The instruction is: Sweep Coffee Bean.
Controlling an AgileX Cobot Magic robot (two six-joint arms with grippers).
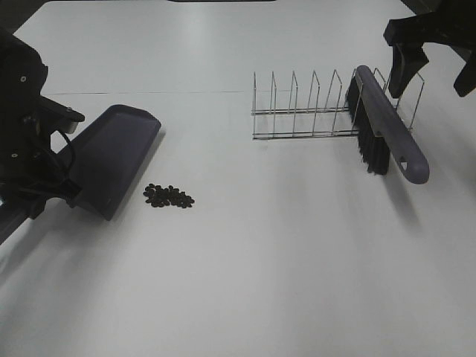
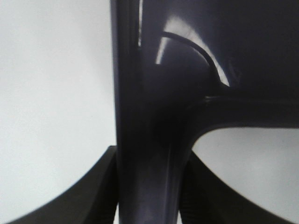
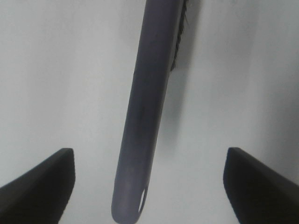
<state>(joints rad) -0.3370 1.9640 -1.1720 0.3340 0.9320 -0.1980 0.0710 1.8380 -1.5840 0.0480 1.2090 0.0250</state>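
Note:
A small patch of dark coffee beans point(image 1: 169, 196) lies on the white table, just right of the purple dustpan point(image 1: 111, 158). My left gripper point(image 1: 58, 172) is shut on the dustpan's handle point(image 2: 149, 177), and the pan is tilted with its lip near the beans. A purple brush point(image 1: 387, 125) with black bristles leans against a wire rack point(image 1: 312, 108). My right gripper point(image 1: 435, 71) is open and hangs above the brush handle point(image 3: 142, 121), which lies between its fingers without touching them.
The wire rack stands at the back right of the white table point(image 1: 282, 268). The black left arm point(image 1: 22, 111) fills the left edge.

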